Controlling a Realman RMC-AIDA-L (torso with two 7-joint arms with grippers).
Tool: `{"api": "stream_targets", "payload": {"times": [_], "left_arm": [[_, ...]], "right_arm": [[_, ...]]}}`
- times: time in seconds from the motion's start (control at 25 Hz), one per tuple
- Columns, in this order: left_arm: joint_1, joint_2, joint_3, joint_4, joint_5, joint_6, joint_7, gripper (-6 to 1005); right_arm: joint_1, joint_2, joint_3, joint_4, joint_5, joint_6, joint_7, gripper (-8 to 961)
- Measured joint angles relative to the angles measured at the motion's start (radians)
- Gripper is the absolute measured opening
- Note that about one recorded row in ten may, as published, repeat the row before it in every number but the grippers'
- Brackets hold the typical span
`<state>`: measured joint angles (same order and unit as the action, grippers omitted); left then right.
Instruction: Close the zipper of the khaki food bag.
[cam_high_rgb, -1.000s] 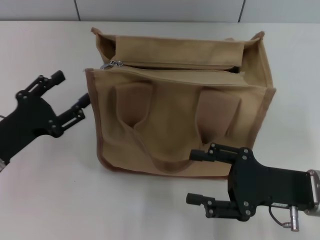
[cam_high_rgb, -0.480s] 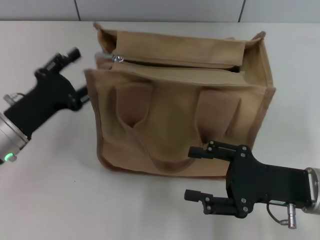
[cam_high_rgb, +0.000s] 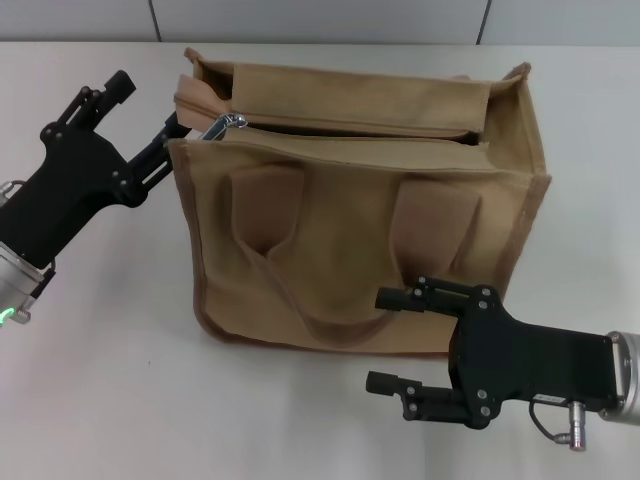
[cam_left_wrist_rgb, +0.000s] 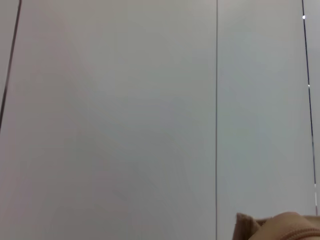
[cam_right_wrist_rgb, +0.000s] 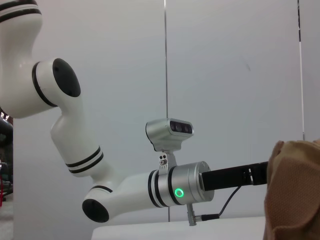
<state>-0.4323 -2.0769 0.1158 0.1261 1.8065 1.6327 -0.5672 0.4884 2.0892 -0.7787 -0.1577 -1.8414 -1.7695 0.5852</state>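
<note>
The khaki food bag stands upright in the middle of the table. Its zipper runs along the top and lies open, with a dark gap along it. The silver pull tab sits at the bag's left end. My left gripper is open at the bag's upper left corner. Its near finger touches the corner just left of the pull tab. My right gripper is open and empty, low in front of the bag's right front. A bag corner shows in the left wrist view.
The bag's loop handle hangs down over the front face. The white table extends left of and in front of the bag. A grey panelled wall stands behind. The right wrist view shows my left arm beside the bag's edge.
My left gripper has risen from beside the bag's left side to its upper left corner, by the pull tab. The bag's left top end has shifted. My right gripper has hardly moved.
</note>
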Motion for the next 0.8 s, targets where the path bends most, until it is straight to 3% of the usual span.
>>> {"api": "stream_targets", "payload": {"times": [0.4, 0.8], "left_arm": [[-0.009, -0.002, 0.010, -0.036, 0.021, -0.043, 0.002, 779], [0.001, 0.002, 0.092, -0.026, 0.038, -0.081, 0.004, 777]], "right_arm": [[0.003, 0.002, 0.007, 0.001, 0.001, 0.010, -0.011, 732], [0.002, 0.002, 0.007, 0.002, 0.001, 0.017, -0.018, 731]]}}
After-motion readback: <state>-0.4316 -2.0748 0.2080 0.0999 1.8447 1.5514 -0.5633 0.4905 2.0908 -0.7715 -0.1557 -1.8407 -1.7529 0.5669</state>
